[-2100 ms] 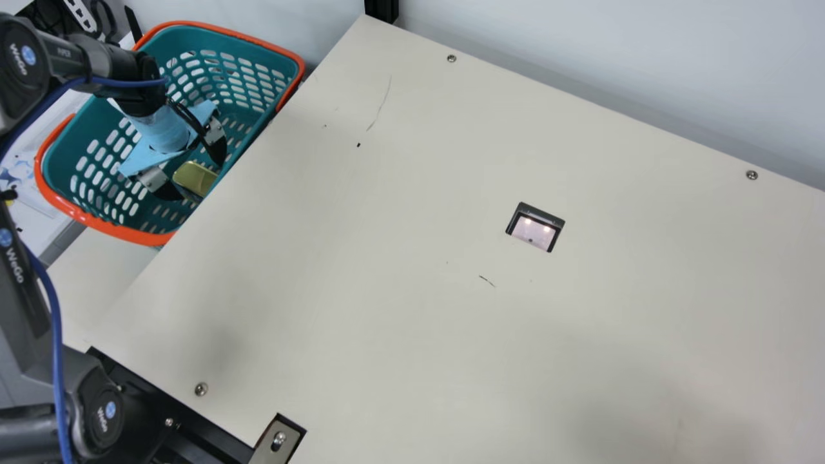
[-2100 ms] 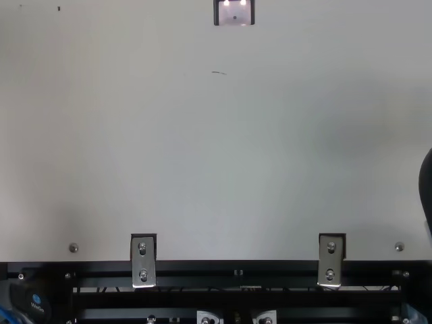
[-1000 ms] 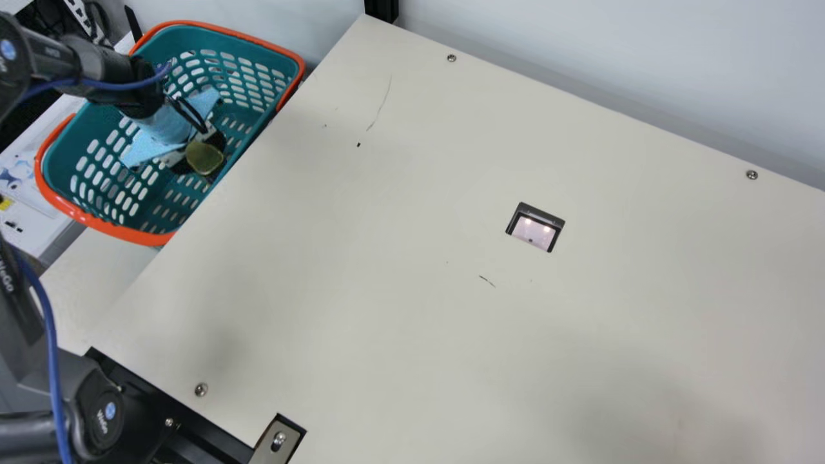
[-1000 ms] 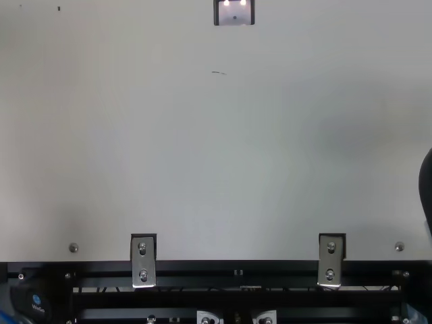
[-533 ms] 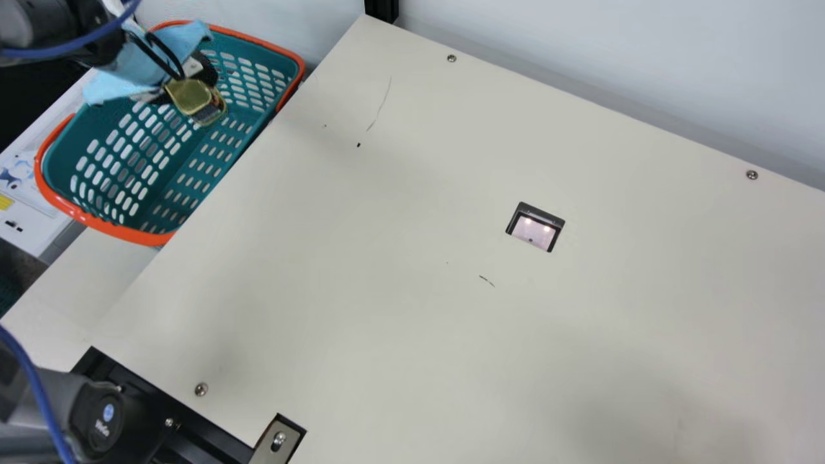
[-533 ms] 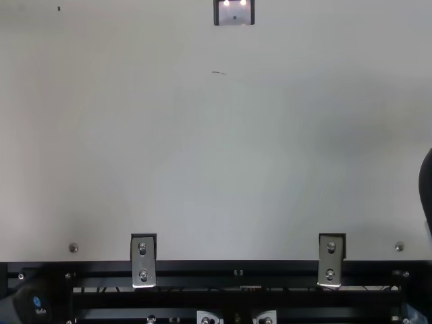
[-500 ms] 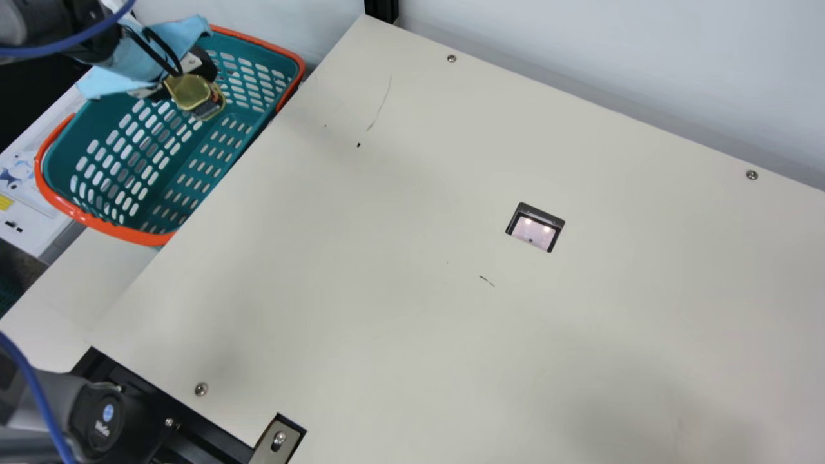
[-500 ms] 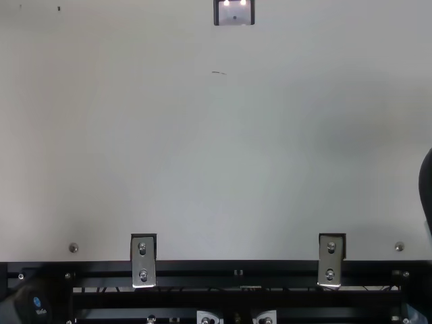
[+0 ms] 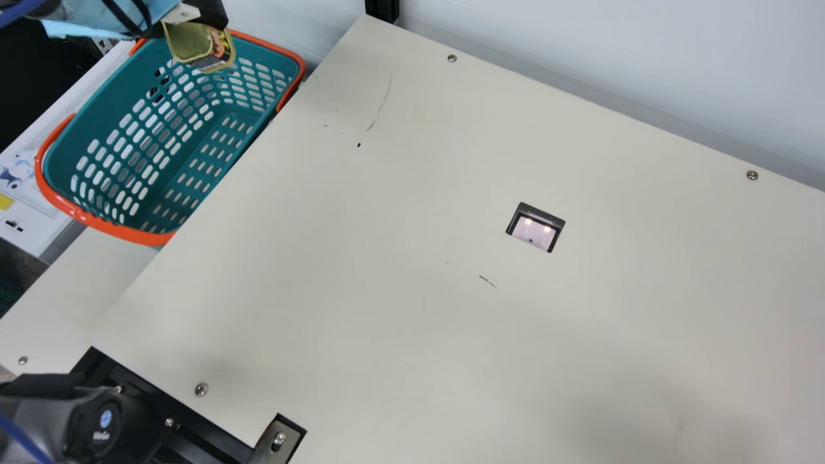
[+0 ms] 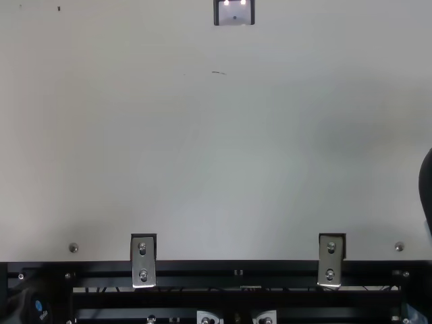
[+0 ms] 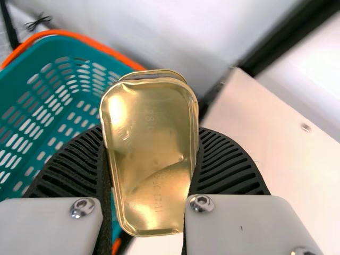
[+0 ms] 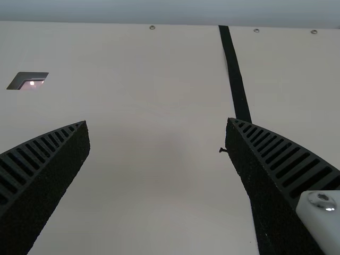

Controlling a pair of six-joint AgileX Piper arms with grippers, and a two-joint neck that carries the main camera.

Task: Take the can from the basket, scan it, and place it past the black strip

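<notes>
Two steel brackets (image 10: 143,270) sit at the table's near edge, over a black frame (image 10: 236,297); beside them, at the left, an arm joint (image 9: 102,422) bears a round blue mark and pale lettering; the cream table (image 9: 399,335) carries round screws, a few dark scratches and specks; the right gripper (image 12: 158,122) has its fingers spread wide, with nothing between them; past it a black strip (image 12: 236,79) crosses the surface; farther in, a dark-framed scanner window (image 9: 531,232) glows pinkish with two bright spots; the left gripper (image 9: 182,20) pinches the gold can (image 9: 193,44) between its fingers, above the far part of the teal, orange-rimmed basket (image 9: 135,148); the can's side has a printed label, its base stamped characters; behind stand a pale wall (image 9: 580,58) and black post (image 9: 382,9).
</notes>
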